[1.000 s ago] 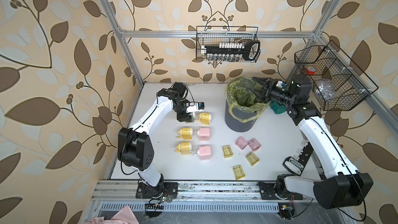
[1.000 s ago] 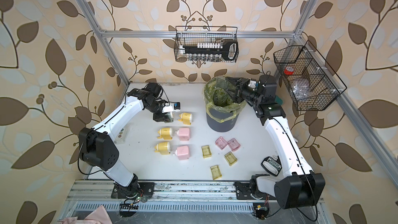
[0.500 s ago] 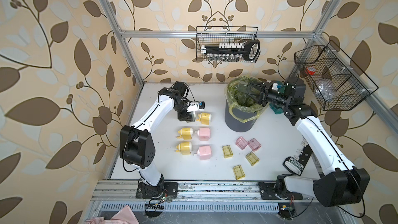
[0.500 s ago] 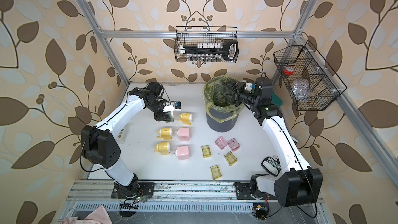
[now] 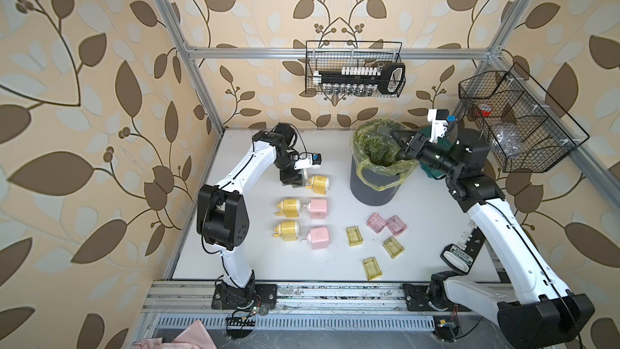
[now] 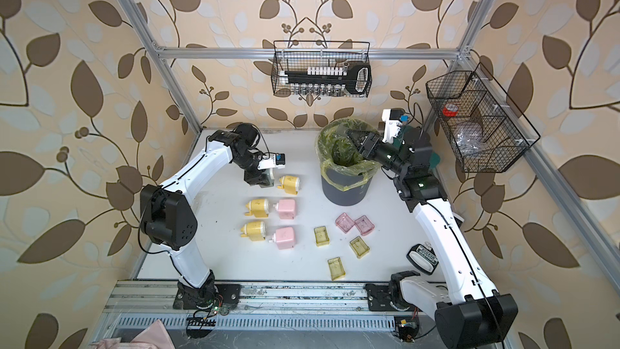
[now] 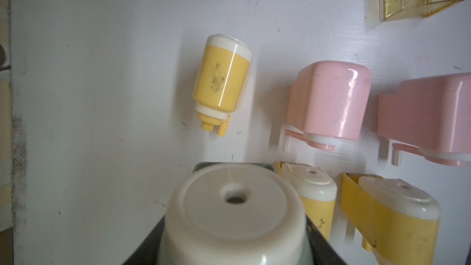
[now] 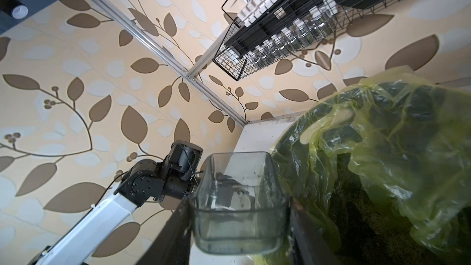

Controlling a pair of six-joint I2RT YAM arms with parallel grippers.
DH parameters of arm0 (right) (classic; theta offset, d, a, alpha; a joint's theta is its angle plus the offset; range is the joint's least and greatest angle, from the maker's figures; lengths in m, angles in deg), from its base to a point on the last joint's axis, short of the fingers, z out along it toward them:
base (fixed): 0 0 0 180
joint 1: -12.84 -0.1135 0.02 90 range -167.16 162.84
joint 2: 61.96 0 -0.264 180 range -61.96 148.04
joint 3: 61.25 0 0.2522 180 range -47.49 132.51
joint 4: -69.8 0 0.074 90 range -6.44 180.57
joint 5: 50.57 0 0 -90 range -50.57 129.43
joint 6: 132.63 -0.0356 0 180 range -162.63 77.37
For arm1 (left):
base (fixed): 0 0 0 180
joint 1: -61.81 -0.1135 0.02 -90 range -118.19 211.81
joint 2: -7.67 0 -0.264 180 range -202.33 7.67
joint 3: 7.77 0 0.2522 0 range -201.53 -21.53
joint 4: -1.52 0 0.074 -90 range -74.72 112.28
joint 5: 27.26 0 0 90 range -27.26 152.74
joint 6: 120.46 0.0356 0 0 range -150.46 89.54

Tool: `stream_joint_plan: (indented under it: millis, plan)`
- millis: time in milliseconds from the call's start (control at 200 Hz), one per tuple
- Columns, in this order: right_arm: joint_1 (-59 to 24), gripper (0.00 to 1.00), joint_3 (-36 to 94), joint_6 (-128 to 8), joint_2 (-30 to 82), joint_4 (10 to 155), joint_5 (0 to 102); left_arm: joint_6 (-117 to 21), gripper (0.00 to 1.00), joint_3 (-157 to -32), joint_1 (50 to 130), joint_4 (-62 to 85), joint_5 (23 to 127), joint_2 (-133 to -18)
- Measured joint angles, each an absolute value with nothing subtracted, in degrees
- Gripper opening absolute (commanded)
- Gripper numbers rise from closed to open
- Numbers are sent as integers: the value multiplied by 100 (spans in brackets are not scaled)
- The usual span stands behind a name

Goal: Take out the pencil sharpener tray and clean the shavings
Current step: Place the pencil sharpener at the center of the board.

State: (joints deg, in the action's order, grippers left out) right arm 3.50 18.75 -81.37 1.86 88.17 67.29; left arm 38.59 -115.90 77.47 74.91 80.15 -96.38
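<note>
Now, the right jaws are clamped on the end of the clear tray [image 8: 239, 200], holding it out over the mouth of the bin [image 5: 372, 189]. Just a few dark specks cling to the tray's walls. Below it, the yellow-green bag [image 8: 382, 154] lines the bin, and the shavings [image 8: 354, 228] lie as a dark brownish bed deep inside. Over to the left jaws: they're clenched around a grey-green sharpener [image 7: 234, 215], white cap and pencil hole facing the wrist camera. It sits low over the counter [image 5: 436, 229], just beside a yellow sharpener [image 5: 318, 184]. Further out, two yellow-and-pink pairs of sharpeners [image 5: 303, 208] sit in rows. Loose pink trays [image 5: 377, 223] and yellow trays [image 5: 354, 236] lie scattered nearer the front.
</note>
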Motion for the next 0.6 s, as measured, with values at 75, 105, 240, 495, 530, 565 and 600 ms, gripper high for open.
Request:
stream_joint_plan:
  millis: [75, 105, 240, 495, 530, 565, 600]
  plan:
    - [107, 0, 1763, -7536, 37, 8747, 6460, 3862, 0, -11644, 7745, 7496, 7997, -9804]
    - [5, 0, 1663, -7300, -68, 8675, 6329, 3862, 0, -11655, 7745, 7489, 7978, -9872]
    - [-426, 0, 1000, -6303, -724, 8237, 5782, 3862, 0, -11708, 7671, 7504, 7882, -10235]
    - [-946, 0, 631, -4876, -1240, 8078, 5002, 3838, 1, -11854, 7439, 7406, 7716, -10867]
    - [-996, 0, 583, -4753, -1264, 8078, 4930, 3833, 4, -11854, 7408, 7373, 7700, -10917]
    - [-1038, 0, 535, -4648, -1285, 8082, 4862, 3822, 9, -11854, 7387, 7338, 7674, -10967]
    - [-1069, 0, 485, -4559, -1307, 8082, 4799, 3818, 14, -11850, 7371, 7303, 7663, -11002]
